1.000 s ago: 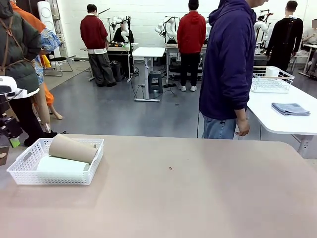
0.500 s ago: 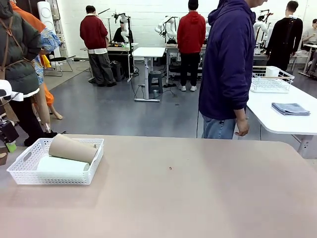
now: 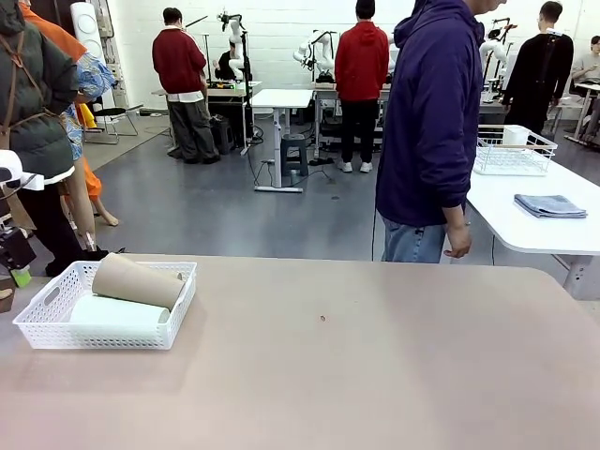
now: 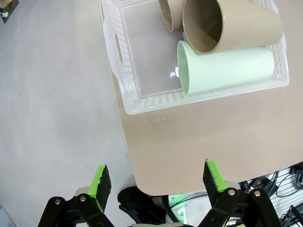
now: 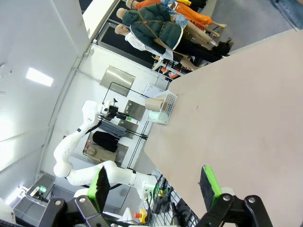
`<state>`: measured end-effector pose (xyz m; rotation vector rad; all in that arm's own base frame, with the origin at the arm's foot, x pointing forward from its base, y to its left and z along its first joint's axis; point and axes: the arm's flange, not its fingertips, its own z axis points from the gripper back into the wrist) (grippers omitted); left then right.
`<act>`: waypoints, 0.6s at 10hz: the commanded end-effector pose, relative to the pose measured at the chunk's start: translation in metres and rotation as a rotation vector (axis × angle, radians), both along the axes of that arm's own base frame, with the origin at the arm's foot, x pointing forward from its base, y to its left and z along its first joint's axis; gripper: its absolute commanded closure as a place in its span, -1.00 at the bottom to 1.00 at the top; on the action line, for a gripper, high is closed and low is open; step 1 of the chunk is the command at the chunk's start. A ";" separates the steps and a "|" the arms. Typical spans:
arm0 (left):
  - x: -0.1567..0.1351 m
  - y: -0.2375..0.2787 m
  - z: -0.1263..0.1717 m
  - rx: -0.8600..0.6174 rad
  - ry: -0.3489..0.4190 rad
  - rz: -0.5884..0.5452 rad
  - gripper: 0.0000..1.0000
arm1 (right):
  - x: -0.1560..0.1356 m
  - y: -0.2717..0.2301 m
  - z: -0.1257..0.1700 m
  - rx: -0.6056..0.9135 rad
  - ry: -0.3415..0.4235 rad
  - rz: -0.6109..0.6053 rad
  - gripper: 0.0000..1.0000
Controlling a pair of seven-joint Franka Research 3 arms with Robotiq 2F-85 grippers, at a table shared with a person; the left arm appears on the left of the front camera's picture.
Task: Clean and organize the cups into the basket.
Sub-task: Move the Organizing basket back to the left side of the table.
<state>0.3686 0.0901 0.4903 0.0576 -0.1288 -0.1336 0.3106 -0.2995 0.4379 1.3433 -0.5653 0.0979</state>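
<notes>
- White lattice-walled basket (image 3: 52,330), shallow, cut-out end handles, at table's far-left corner.
- Pale mint cup (image 4: 227,70), on its side inside.
- Tan-brown cup (image 4: 232,26), also on its side, resting partly on the mint one.

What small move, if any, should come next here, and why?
Probably none beyond parking both arms clear. The tan cup and the mint cup both lie on their sides inside the basket, the tan one partly resting on the mint one. The left gripper and the right gripper are open and hold nothing, and the table carries nothing else to collect.
</notes>
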 end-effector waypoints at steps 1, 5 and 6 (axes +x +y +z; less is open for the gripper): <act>0.005 0.012 0.015 -0.174 0.047 0.011 -1.00 | 0.001 0.000 0.000 -0.006 0.000 -0.005 -1.00; 0.003 0.083 0.107 -0.812 -0.051 0.047 -1.00 | 0.001 0.000 0.000 -0.006 0.000 -0.005 -1.00; 0.005 0.109 0.117 -0.903 -0.077 0.091 -1.00 | 0.001 0.000 0.000 -0.006 0.000 -0.005 -1.00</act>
